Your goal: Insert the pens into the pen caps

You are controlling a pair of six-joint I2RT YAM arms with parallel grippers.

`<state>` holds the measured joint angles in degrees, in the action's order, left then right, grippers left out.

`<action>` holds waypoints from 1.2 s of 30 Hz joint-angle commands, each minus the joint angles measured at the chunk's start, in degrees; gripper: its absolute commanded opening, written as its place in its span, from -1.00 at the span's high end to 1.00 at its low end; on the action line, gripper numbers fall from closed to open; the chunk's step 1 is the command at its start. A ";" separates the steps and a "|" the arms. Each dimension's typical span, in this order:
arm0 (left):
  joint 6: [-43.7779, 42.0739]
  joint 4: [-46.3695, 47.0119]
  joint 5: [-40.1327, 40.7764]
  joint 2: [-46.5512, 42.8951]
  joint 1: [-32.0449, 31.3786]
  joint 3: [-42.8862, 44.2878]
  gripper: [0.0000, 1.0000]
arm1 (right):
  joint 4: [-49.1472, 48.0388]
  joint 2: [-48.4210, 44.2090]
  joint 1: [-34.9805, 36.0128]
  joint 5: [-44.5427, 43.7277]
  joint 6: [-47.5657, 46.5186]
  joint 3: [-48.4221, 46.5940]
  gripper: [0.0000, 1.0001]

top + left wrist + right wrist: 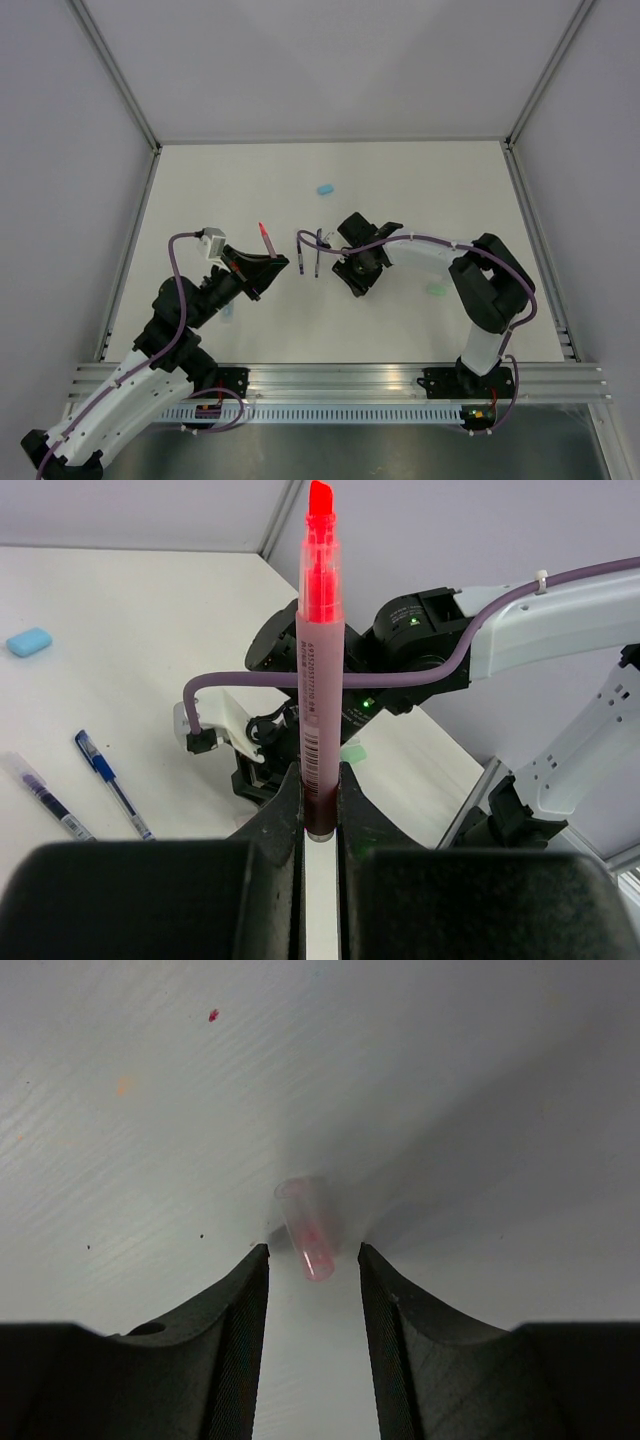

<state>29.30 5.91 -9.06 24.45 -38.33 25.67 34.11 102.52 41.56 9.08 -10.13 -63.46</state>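
My left gripper (320,780) is shut on the lower end of a pink pen (320,660), which stands upright with its bright red tip uppermost. From above, the pink pen (263,238) sticks out of the left gripper (265,268) left of centre. My right gripper (313,1252) is open and low over the table. A small translucent pink pen cap (307,1228) lies on the table just ahead of and between its fingertips, touching neither. Two thin pens, one blue (112,785) and one dark (45,798), lie side by side between the arms. A light blue cap (324,188) lies farther back.
A pale green piece (437,290) lies right of the right gripper (352,275), and a pale blue one (228,314) beside the left arm. A purple cable (310,238) loops over the two thin pens. Grey walls and metal rails (130,240) bound the white table.
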 commanded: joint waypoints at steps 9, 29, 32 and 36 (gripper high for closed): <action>0.50 0.15 2.12 -1.07 0.09 0.78 0.95 | -0.18 4.26 1.51 -3.98 0.99 -2.72 0.09; 0.41 3.66 0.71 5.86 0.09 -0.36 0.95 | -4.22 -0.99 -0.59 -8.37 10.73 -5.26 1.00; 0.58 6.30 -1.92 10.52 0.09 -0.62 0.95 | -3.88 -6.18 -3.23 -12.85 19.17 -8.33 1.00; 0.41 12.09 -10.17 16.94 0.09 -0.62 0.95 | -7.90 -15.49 -3.42 -13.93 24.97 -11.34 1.00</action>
<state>29.28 11.14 -12.08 38.13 -38.33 25.30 32.01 96.40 38.11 -2.35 6.96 -70.37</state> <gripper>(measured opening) 0.094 0.042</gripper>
